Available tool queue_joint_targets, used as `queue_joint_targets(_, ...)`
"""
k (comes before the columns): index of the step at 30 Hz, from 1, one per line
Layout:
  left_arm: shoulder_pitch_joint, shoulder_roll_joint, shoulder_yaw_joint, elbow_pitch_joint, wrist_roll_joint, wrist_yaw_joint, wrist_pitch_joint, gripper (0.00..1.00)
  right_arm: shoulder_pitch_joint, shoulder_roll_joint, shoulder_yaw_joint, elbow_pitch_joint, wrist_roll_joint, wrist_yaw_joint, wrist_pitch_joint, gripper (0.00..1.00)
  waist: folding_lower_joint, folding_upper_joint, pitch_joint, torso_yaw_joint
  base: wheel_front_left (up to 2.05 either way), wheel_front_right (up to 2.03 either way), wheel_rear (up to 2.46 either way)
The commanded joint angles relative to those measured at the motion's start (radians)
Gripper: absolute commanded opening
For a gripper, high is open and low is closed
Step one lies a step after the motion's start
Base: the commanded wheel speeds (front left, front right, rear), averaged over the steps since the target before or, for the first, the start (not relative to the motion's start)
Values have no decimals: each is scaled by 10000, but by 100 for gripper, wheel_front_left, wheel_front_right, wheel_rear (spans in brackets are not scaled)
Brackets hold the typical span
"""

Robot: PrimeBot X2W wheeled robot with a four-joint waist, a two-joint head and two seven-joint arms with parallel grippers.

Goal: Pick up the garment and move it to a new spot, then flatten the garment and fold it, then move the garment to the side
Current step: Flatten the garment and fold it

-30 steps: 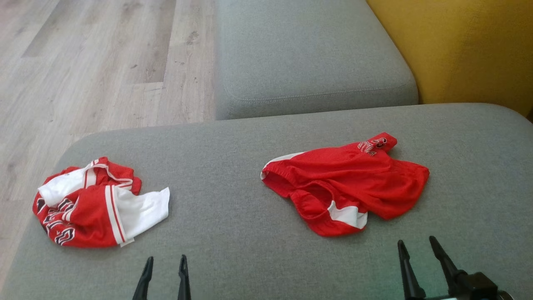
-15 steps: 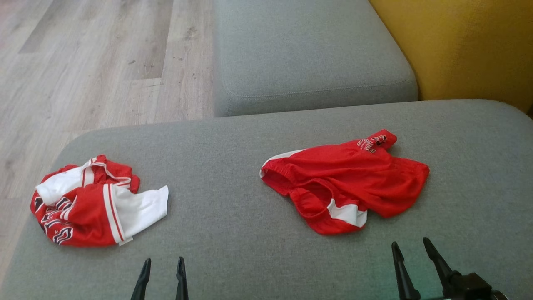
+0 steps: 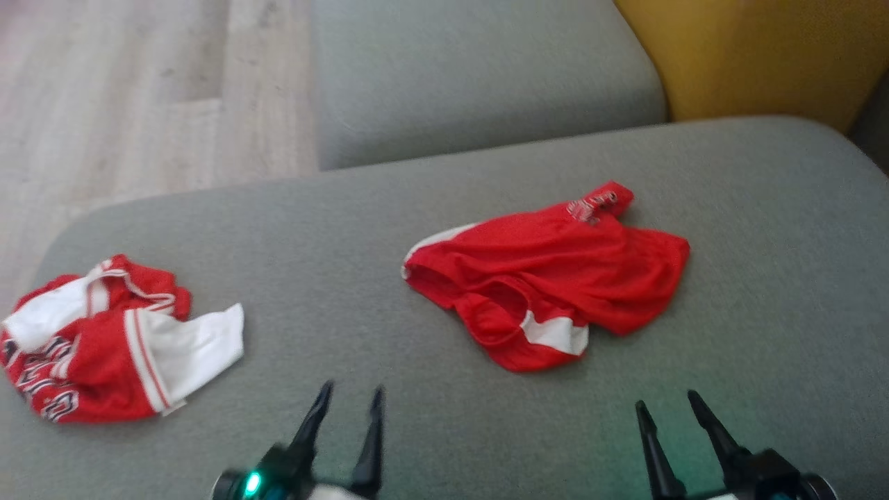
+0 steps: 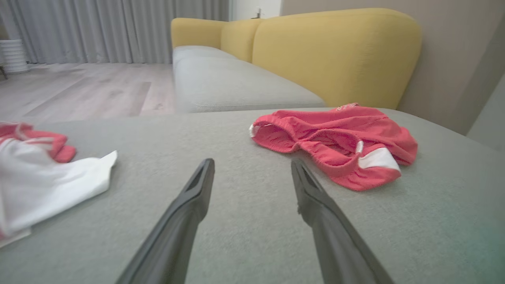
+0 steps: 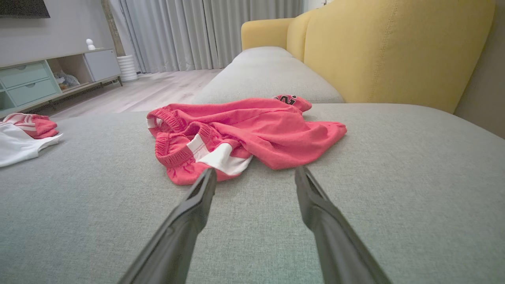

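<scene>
A broad grey seat cushion [image 3: 389, 229] is shown from above, with a wooden floor [image 3: 104, 104] at the upper left and a yellow backrest [image 3: 750, 55] at the upper right. A pair of red shorts [image 3: 555, 271] with white side panels is spread loosely near the middle of the cushion, rumpled and partly folded over itself. A crumpled red and white jersey [image 3: 104, 340] is seen well apart from it, near the cushion's left edge.

The left gripper [image 3: 352, 387] and the right gripper [image 3: 665, 399] are held low over the near edge of the cushion, both with jaws spread apart and nothing between them. Neither garment is touched; the right gripper is nearer the shorts.

The shorts are judged to be the piece to be picked up first. The thin mesh cloth can be expected to be light, limp and easily bunched. A firmer hold is likely offered by the thick elastic waistband [image 5: 167, 118], which faces the left side.

A sideboard [image 5: 39, 79] with drawers is seen across the room in the right wrist view; something is kept in its open compartment, too small to be identified.
</scene>
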Motion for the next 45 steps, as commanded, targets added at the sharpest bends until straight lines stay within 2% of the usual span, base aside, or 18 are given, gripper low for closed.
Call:
queue_joint_targets(1, -916, -47, 45, -101, -91, -71, -97, 100, -693, -58, 333, -277, -104, 75, -63, 100, -1, 0, 397, -379, 0, 0, 0)
queue_joint_targets(6, -2442, -47, -1328, 1055, -593, -390, -97, 100, -982, -58, 415, -385, -222, 75, -63, 100, -1, 0, 981, -1029, 0, 0, 0)
queue_joint_targets(11, -3850, -47, -2678, 2247, -1646, -646, 153, 100, -1236, -58, 480, -588, -159, 75, -63, 100, -1, 0, 1535, -1668, 0, 0, 0)
queue_joint_targets(22, -6037, -47, -4288, 3953, -2789, 79, 725, 100, -1695, -58, 595, -711, 160, 75, -63, 100, -1, 0, 2388, -2974, 0, 0, 0)
queue_joint_targets(28, -6548, -47, -4716, 4659, -3202, 109, 840, 100, -1793, -58, 654, -708, 257, 75, -63, 100, -1, 0, 2580, -3534, 0, 0, 0)
queue_joint_targets(29, -6605, -47, -4751, 4756, -3256, 128, 819, 95, -1796, -58, 658, -712, 276, 75, -63, 100, -1, 0, 2601, -3609, 0, 0, 0)
queue_joint_targets(30, -6659, -47, -4789, 4842, -3289, 140, 776, 64, -1796, -58, 664, -724, 300, 75, -63, 100, -1, 0, 2620, -3682, 0, 0, 0)
queue_joint_targets(31, -6714, -47, -4824, 4907, -3310, 151, 707, 25, -1791, -58, 666, -730, 321, 75, -63, 100, -1, 0, 2635, -3755, 0, 0, 0)
queue_joint_targets(32, -6757, -47, -4860, 4911, -3348, 128, 604, 0, -1780, -58, 650, -732, 348, 75, -63, 100, -1, 0, 2635, -3819, 0, 0, 0)
queue_joint_targets(39, -7283, -47, -5085, 4166, -3556, -160, 65, 0, -1661, -58, 631, -664, 394, 75, -63, 100, -1, 0, 2336, -4070, 0, 0, 0)
queue_joint_targets(45, -9218, -16, -4757, 2964, -3250, -195, -74, 0, -1482, -58, 485, -628, 322, 75, -63, 100, -1, 0, 1685, -3966, 0, 0, 0)
